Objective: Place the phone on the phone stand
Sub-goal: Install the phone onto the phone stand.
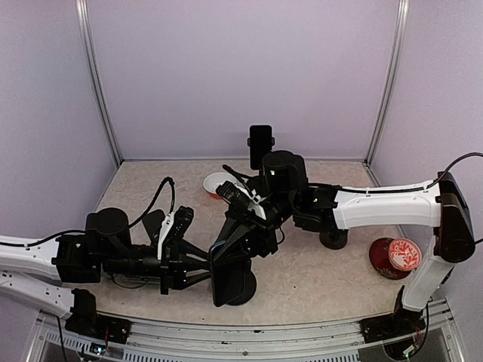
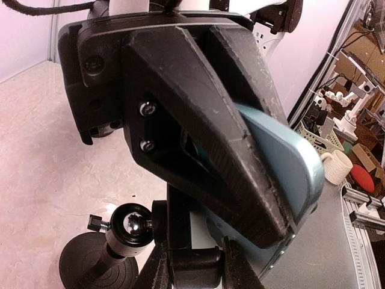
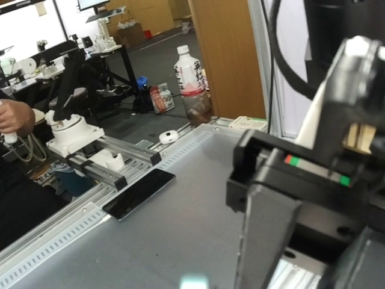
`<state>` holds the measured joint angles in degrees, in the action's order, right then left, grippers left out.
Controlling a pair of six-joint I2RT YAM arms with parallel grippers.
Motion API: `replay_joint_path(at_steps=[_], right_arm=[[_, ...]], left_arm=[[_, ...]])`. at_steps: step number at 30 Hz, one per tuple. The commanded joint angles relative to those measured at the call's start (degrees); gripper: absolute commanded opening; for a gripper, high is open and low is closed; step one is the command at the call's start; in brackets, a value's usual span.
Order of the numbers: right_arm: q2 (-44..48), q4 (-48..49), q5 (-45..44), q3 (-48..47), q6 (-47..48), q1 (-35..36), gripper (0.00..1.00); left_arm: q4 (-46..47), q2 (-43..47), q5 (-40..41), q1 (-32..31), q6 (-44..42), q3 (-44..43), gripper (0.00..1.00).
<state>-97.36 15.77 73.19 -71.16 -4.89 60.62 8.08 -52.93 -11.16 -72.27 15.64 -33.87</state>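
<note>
The left end effector (image 1: 210, 273) has its jaws narrowed onto the phone stand's black clamp, and the left wrist view shows one black finger (image 2: 210, 120) lying across the phone's back. The phone is held off the surface (image 1: 317, 279), tilted, at the near middle of the scene and directly over the phone stand (image 2: 123, 226), whose ball joint and round black base sit just below and beside the phone's lower edge. Whether the phone already touches the stand's cradle cannot be told. The right end effector (image 1: 234, 234) reaches in from the right and grips the phone's upper end between its jaws. Farther back, a white-and-red bowl (image 1: 213, 183) rests on the surface, and a red-and-white cup (image 1: 404, 254) stands well apart on the right side.
</note>
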Motion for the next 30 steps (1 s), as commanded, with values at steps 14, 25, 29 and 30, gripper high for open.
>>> replay_joint_path(at_steps=[14,25,29,30], right_arm=[[0.7,-15.2,-9.2,1.5,6.4,-12.3,0.0],[-4.8,-19.8,-9.9,-1.3,8.5,-13.7,0.0],[-6.3,-24.0,-11.8,-2.9,10.8,-14.0,0.0],[-6.5,-24.9,-12.3,-3.2,11.3,-14.0,0.0]], left_arm=[[3.1,8.1,-3.3,-0.5,-1.1,-2.8,0.0],[2.8,6.2,-11.8,-0.6,-0.2,-3.1,0.0],[1.4,7.2,-11.5,0.0,0.5,-3.0,0.0],[0.9,7.2,-11.6,0.4,0.7,-3.1,0.0]])
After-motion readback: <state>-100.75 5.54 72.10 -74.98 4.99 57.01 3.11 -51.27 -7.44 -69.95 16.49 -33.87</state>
